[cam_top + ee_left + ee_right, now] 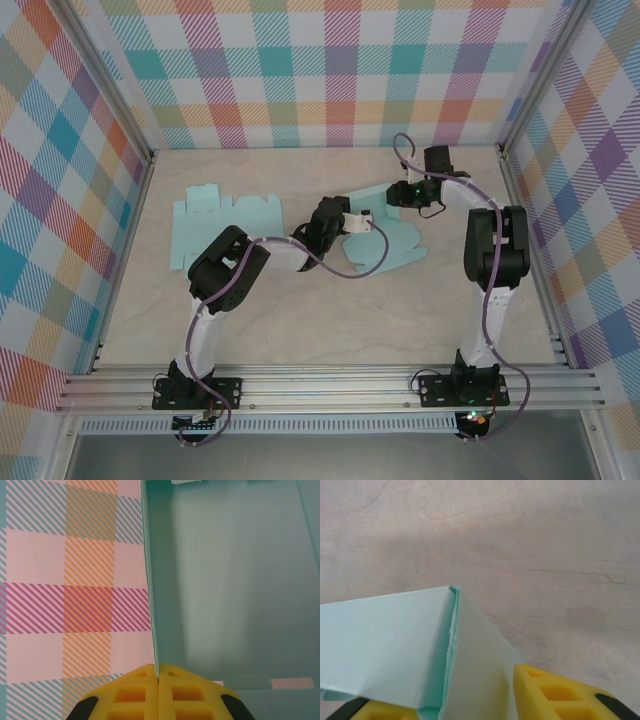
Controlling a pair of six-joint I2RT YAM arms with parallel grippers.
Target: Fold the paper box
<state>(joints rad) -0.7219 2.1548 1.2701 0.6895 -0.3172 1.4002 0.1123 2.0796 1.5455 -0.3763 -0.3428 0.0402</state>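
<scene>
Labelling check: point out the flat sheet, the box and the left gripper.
flat sheet (250, 215), top view, on its bare upper panel.
box (400, 250), top view, on its right panel.
left gripper (158, 672), left wrist view, where the yellow fingertips meet.

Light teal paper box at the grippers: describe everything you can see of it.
The light teal paper box is thin matte card, part-folded, lying on the beige table mid-workspace. One panel is raised, and the left gripper is shut on its thin edge. A creased corner rises between the fingers of the right gripper; whether they touch it is unclear.
</scene>
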